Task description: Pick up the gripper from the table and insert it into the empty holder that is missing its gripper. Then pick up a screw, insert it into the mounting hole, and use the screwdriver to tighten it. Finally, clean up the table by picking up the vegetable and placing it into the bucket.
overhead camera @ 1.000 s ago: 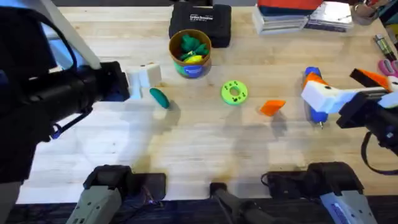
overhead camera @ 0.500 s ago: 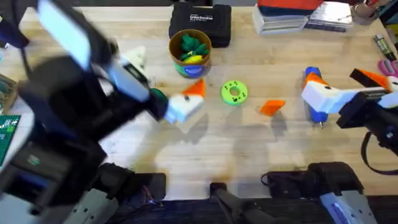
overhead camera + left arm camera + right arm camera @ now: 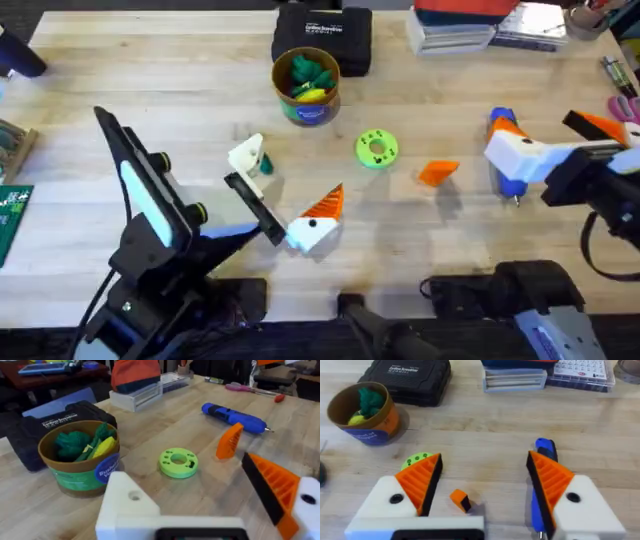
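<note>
The green disc lies between the left gripper (image 3: 285, 195), fingers wide and empty, and the right gripper (image 3: 555, 140), also wide. The loose orange ribbed gripper (image 3: 437, 172) lies between them.

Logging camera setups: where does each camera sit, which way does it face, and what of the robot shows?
Overhead: above the arms' bases, looking down and forward; both arms show, left pincer and right pincer open.
Left wrist: on the left arm, facing the bucket and green disc; own fingers, one lacking its orange wedge.
Right wrist: on the right arm, facing the bucket and black case; both orange fingers.
Shared by all: bucket, loose orange finger, screwdriver.
</note>
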`<action>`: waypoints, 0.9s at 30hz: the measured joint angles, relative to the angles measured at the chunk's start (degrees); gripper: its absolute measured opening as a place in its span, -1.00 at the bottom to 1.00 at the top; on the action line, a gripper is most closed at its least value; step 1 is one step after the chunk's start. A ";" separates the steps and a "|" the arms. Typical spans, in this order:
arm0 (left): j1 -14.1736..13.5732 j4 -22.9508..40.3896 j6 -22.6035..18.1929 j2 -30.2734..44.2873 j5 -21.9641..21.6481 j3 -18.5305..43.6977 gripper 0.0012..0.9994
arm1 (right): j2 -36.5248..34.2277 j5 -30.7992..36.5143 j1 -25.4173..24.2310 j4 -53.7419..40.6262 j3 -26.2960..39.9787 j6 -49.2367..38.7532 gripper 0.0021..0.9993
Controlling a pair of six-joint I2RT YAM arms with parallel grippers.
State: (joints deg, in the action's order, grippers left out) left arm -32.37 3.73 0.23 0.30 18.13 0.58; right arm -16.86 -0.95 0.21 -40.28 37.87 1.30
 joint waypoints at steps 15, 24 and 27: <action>5.37 -0.27 3.54 0.00 10.40 0.00 0.97 | 0.00 0.00 0.00 -0.02 0.00 0.00 0.99; 5.37 0.03 3.74 0.00 22.32 0.00 0.97 | 0.00 0.00 0.00 -0.02 0.00 0.00 0.99; 5.37 0.09 3.74 0.00 23.33 0.00 0.97 | 0.00 0.00 0.00 -0.02 0.00 0.00 0.99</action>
State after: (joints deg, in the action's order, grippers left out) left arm -27.00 3.82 3.97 0.30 41.46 0.58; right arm -16.86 -0.95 0.21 -40.29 37.87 1.30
